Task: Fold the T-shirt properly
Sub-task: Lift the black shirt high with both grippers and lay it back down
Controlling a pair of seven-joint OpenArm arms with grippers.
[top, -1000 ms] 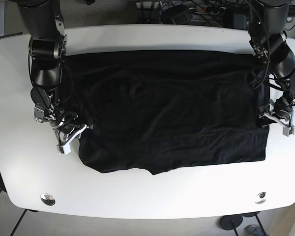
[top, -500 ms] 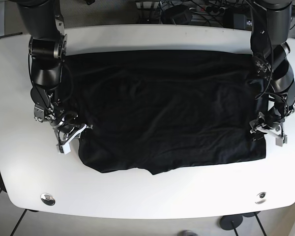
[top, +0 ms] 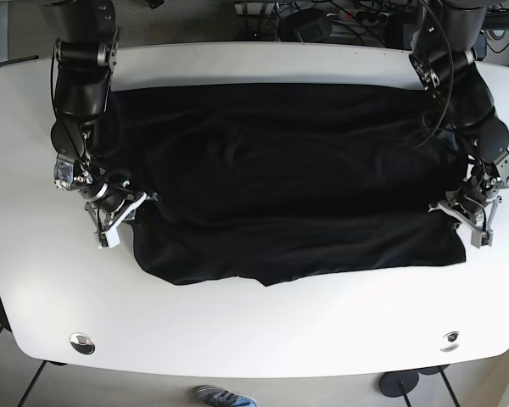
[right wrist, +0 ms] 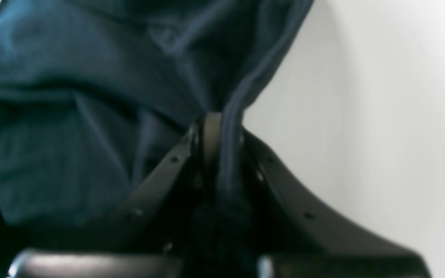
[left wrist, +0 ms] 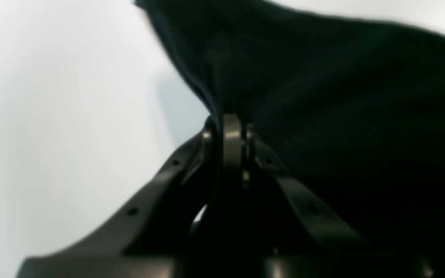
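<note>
A black T-shirt lies spread across the white table. My left gripper is at the shirt's right edge in the base view. In the left wrist view it is shut on a pinched fold of the black fabric. My right gripper is at the shirt's left edge. In the right wrist view it is shut on a bunched hem of the shirt. Both held edges are raised a little off the table.
The table's bare white surface borders the shirt on the left, right and front. Two round metal fittings sit near the front edge. Cables and equipment lie behind the table. A shoe shows on the floor.
Both grippers have pulled the shirt's side edges up and toward the back. The front hem has shifted back and the fabric is drawn tighter. A shoe has moved further left below.
</note>
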